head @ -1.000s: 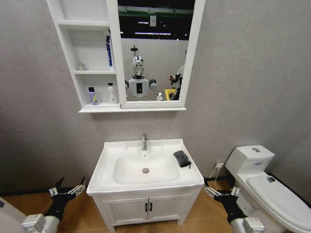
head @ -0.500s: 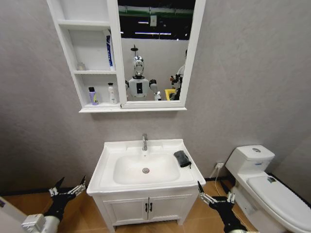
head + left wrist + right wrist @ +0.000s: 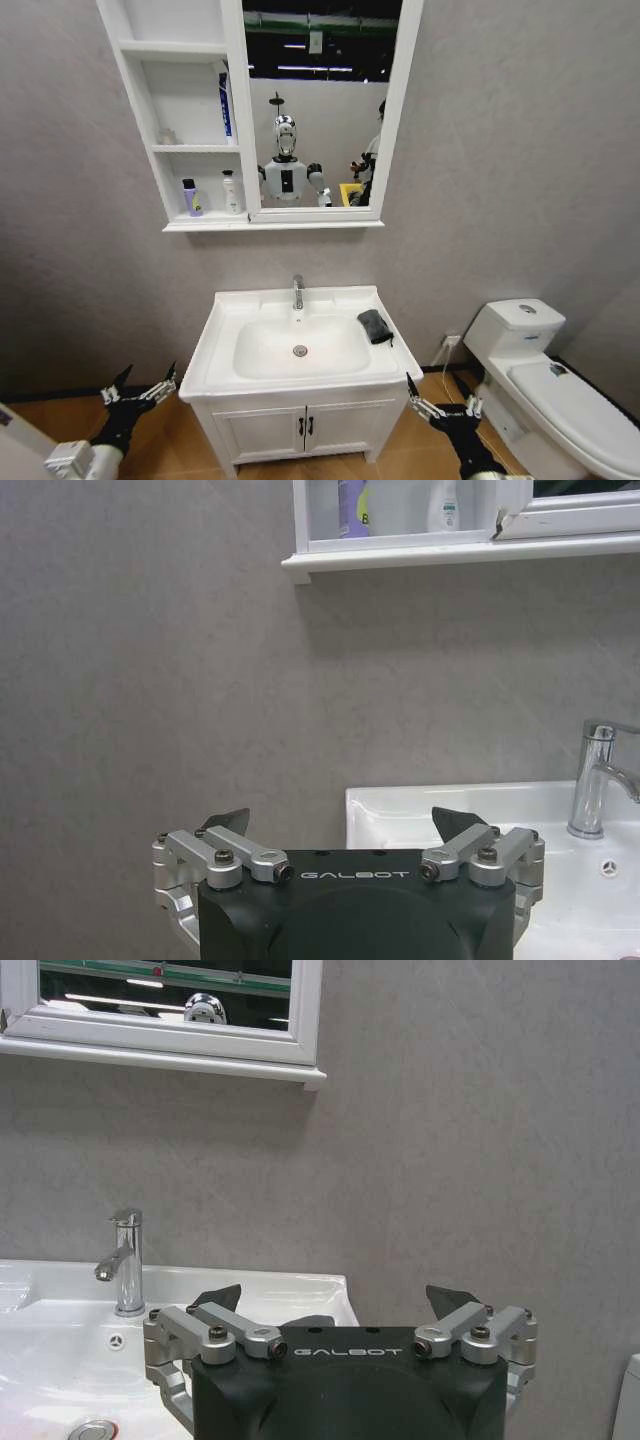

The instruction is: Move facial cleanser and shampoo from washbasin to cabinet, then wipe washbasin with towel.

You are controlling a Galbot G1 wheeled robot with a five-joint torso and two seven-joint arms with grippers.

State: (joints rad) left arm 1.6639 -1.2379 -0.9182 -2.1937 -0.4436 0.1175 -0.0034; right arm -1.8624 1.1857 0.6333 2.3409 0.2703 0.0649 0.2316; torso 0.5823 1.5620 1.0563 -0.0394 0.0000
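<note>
The white washbasin (image 3: pixel 222 330) stands in the middle, and the dark towel (image 3: pixel 375 326) lies crumpled on its right rim. Up on the wall cabinet (image 3: pixel 140 110), a purple bottle (image 3: pixel 190 198) and a white bottle (image 3: pixel 231 192) share the lowest shelf. A blue-and-white tube (image 3: pixel 226 105) stands one shelf higher. Which of these is the facial cleanser or the shampoo I cannot tell. My left gripper (image 3: pixel 138 392) hangs open, low and left of the basin (image 3: pixel 400 805). My right gripper (image 3: pixel 438 405) is open by the basin's front right corner, with the towel (image 3: pixel 310 1322) just beyond it.
A white toilet (image 3: pixel 545 370) stands close on the right of my right arm. The low two-door vanity (image 3: pixel 305 428) carries the basin, and the chrome tap (image 3: pixel 297 292) rises at its back edge. The mirror (image 3: pixel 315 100) hangs above, and a grey wall runs behind everything.
My right gripper has moved left from beside the toilet to the basin's front right corner and has held still for the last half second. The left gripper has not moved.
</note>
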